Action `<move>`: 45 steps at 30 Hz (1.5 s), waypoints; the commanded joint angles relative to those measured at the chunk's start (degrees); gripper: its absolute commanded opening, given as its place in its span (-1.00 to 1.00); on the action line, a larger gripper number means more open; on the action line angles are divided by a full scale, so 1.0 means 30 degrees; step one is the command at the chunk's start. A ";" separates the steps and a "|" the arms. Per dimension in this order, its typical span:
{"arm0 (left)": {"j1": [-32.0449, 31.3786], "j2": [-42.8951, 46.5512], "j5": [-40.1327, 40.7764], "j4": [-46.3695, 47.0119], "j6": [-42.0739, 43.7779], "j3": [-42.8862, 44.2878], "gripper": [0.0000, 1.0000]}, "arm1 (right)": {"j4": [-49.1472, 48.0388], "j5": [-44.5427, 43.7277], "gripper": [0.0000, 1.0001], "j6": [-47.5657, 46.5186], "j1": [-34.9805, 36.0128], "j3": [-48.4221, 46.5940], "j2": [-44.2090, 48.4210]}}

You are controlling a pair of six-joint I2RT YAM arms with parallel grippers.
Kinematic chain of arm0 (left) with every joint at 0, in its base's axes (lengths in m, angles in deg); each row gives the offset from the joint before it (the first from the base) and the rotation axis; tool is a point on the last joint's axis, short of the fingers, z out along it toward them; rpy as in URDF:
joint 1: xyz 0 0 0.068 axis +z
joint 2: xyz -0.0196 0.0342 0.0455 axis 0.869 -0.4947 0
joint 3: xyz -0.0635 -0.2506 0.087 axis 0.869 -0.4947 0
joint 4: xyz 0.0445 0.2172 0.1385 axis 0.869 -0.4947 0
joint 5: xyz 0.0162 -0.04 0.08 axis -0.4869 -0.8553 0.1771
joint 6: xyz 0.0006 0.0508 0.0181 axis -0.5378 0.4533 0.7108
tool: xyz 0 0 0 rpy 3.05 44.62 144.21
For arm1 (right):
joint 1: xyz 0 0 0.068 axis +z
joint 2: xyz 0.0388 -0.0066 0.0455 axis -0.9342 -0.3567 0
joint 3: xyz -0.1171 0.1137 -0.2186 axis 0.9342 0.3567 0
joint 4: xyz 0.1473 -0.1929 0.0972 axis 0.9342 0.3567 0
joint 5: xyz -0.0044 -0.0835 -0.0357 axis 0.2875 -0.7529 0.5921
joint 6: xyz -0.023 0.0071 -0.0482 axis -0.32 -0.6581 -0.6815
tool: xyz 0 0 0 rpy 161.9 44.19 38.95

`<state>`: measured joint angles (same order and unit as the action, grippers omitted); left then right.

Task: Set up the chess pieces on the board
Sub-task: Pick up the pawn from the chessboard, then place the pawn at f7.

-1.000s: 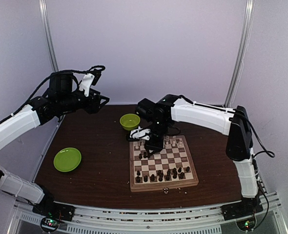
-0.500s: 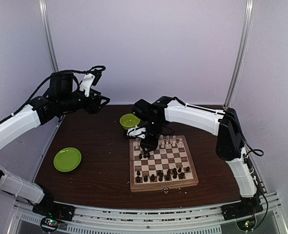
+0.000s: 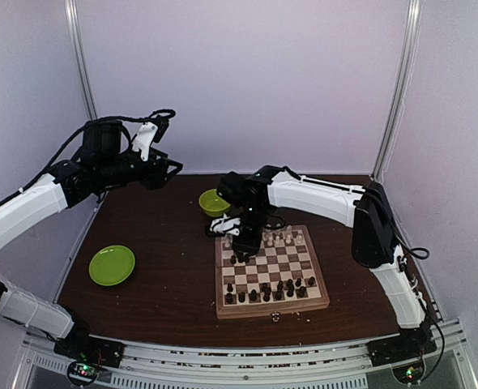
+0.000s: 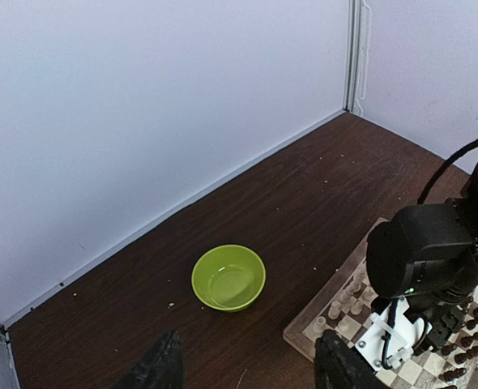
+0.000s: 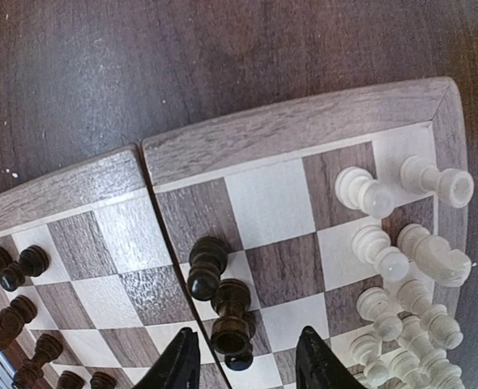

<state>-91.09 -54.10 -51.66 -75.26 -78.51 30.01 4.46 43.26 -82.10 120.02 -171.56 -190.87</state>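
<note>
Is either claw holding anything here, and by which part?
Nothing is held. The right claw is open, its fingers clear of the dark piece below; the left claw is open and empty.

The left arm and the right arm are both made of smooth white tubular links joined by chunky black joint housings, each on a black base with small lights at its foot. A thin black cable loops over the left arm's wrist, and another runs along the right arm's lower link. The left gripper has dark fingers, the right gripper dark ones too.
</note>
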 commanded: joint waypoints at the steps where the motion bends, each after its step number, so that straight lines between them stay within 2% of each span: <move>1: -0.0019 -0.0191 -0.0386 0.0402 -0.0213 0.0477 0.13 | 0.0429 0.0499 -0.18 -0.0372 -0.0214 0.0633 0.0468; 9: -0.0011 -0.0301 -0.0467 0.0403 -0.0232 0.0477 0.13 | 0.0671 0.1209 -0.20 -0.0651 -0.0236 0.1169 0.0563; 19: -0.0015 -0.0309 -0.0552 0.0402 -0.0260 0.0506 0.13 | 0.0509 0.1002 -0.64 -0.0420 -0.0242 0.1347 0.0425; 27: -0.0007 -0.0287 -0.0643 0.0402 -0.0292 0.0506 0.14 | 0.0483 0.0669 -0.87 -0.0325 -0.0247 0.1901 0.0862; 38: -0.0007 -0.0395 -0.0792 0.0402 -0.0377 0.0535 0.14 | -0.0648 0.0940 -0.91 -0.0617 -0.0229 0.6351 0.3928; 45: -0.0008 -0.0557 -0.0839 0.0403 -0.0407 0.0535 0.14 | -0.0696 0.1346 -0.91 -0.0667 0.0288 0.6703 0.4155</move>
<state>-91.09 -55.08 -53.21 -75.26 -79.13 30.01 3.02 46.02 -83.59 119.95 -151.64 -180.44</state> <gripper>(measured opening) 0.571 0.099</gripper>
